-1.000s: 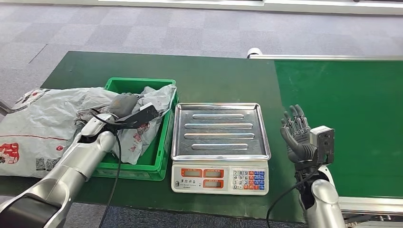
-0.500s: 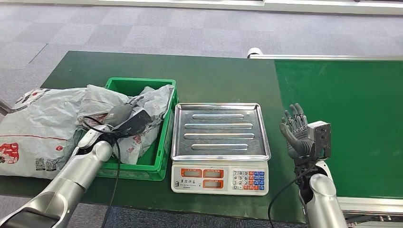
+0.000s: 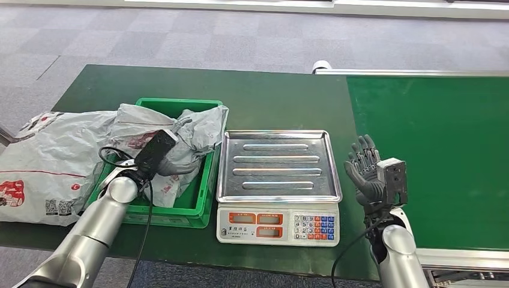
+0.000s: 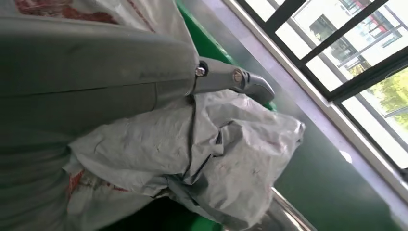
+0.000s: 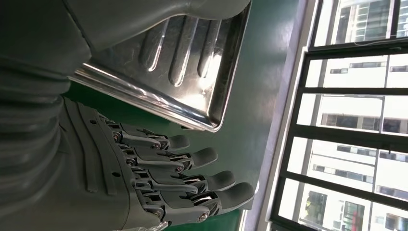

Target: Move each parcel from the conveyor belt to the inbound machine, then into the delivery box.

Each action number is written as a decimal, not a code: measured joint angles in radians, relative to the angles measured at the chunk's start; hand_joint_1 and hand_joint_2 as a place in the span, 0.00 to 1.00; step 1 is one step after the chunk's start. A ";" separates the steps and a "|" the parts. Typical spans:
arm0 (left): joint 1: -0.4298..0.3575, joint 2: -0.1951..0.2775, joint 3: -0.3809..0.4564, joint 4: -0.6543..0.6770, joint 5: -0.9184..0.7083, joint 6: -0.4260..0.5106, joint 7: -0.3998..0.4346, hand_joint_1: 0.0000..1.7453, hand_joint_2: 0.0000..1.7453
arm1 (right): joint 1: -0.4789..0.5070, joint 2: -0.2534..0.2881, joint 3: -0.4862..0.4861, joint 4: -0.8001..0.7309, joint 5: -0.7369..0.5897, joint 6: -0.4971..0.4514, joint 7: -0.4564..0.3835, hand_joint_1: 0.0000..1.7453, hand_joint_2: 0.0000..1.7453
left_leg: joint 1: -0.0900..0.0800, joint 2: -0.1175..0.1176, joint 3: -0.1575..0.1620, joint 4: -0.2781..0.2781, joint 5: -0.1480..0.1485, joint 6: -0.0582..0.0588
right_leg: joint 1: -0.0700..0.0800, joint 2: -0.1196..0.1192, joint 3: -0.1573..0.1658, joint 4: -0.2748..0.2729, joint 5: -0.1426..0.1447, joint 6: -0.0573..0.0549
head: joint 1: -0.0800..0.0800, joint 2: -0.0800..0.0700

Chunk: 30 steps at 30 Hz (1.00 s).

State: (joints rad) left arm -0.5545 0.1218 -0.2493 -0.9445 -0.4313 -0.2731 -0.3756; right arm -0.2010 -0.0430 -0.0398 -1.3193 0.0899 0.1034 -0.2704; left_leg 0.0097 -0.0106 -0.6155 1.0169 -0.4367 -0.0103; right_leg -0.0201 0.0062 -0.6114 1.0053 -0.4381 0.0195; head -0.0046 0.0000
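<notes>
A crumpled grey parcel [image 3: 191,127] lies in the green delivery box [image 3: 177,211], spilling over its rim. My left hand [image 3: 163,161] hovers over the box's near half, just above that parcel [image 4: 216,159]. The thumb [image 4: 231,79] is stretched out along the bag and nothing is pinched. My right hand [image 3: 365,171] stands upright with fingers spread [image 5: 159,178] and holds nothing. It is at the right of the scale's steel tray [image 3: 276,162], between the scale and the conveyor belt [image 3: 444,150].
A large grey mailing bag [image 3: 42,159] lies on the green table left of the box and leans on it. The scale's keypad and displays [image 3: 279,225] face the table's near edge. Grey carpet lies beyond the table.
My left hand has drawn back toward me but is still over the parcel, which stays in the box and has puffed up. My right hand has shifted slightly left toward the scale.
</notes>
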 joint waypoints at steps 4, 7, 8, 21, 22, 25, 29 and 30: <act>0.000 -0.039 0.028 -0.034 0.187 -0.082 -0.029 0.00 1.00 | -0.040 0.014 0.028 0.002 -0.005 -0.001 0.000 0.00 1.00 | 0.000 0.000 0.000 0.000 0.000 0.000 | 0.000 0.000 0.000 0.000 0.000 0.000 | 0.000 0.000; 0.004 -0.079 0.043 -0.069 0.294 -0.069 -0.036 0.00 1.00 | -0.097 0.027 0.060 0.019 -0.022 -0.020 0.009 0.00 1.00 | 0.000 0.000 0.000 0.000 0.000 0.000 | 0.000 0.000 0.000 0.000 0.000 0.000 | 0.000 0.000; 0.008 -0.092 0.044 -0.084 0.319 -0.051 -0.033 0.00 1.00 | -0.126 0.028 0.074 0.034 -0.030 -0.033 0.019 0.00 1.00 | 0.000 0.000 0.000 0.000 0.000 0.000 | 0.000 0.000 0.000 0.000 0.000 0.000 | 0.000 0.000; 0.082 -0.212 0.035 -0.188 0.559 0.107 -0.002 0.00 1.00 | -0.288 0.049 0.298 0.203 -0.126 -0.151 -0.006 0.00 1.00 | 0.000 -0.001 0.000 0.001 0.000 0.000 | 0.001 0.000 0.000 0.000 0.000 0.000 | 0.000 0.000; 0.086 -0.215 0.033 -0.190 0.564 0.117 -0.001 0.00 1.00 | -0.284 0.050 0.306 0.203 -0.127 -0.154 -0.006 0.00 1.00 | 0.000 -0.001 0.000 0.001 0.000 0.000 | 0.001 0.000 0.000 0.000 0.000 0.000 | 0.000 0.000; 0.097 -0.230 0.027 -0.196 0.564 0.163 0.003 0.00 1.00 | -0.277 0.057 0.332 0.203 -0.116 -0.170 0.002 0.00 1.00 | 0.000 0.000 0.000 0.001 0.000 0.000 | 0.000 0.000 0.000 0.000 0.000 0.000 | 0.000 0.000; 0.102 -0.248 0.018 -0.202 0.558 0.194 0.009 0.00 1.00 | -0.273 0.070 0.361 0.203 -0.101 -0.182 0.010 0.00 1.00 | 0.000 0.000 0.000 0.001 0.000 0.000 | 0.000 0.000 0.000 0.000 0.000 0.000 | 0.000 0.000; 0.103 -0.251 0.017 -0.202 0.558 0.201 0.012 0.00 1.00 | -0.273 0.073 0.366 0.203 -0.102 -0.182 0.013 0.00 1.00 | 0.000 0.000 0.000 0.001 0.000 0.000 | 0.000 0.000 0.000 0.000 0.000 0.000 | 0.000 0.000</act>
State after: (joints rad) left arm -0.4516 -0.1291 -0.2326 -1.1467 0.1270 -0.0717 -0.3637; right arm -0.4741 0.0301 0.3260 -1.1162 -0.0116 -0.0788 -0.2577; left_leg 0.0096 -0.0107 -0.6158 1.0175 -0.4364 -0.0103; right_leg -0.0198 0.0065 -0.6117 1.0054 -0.4381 0.0195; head -0.0046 0.0000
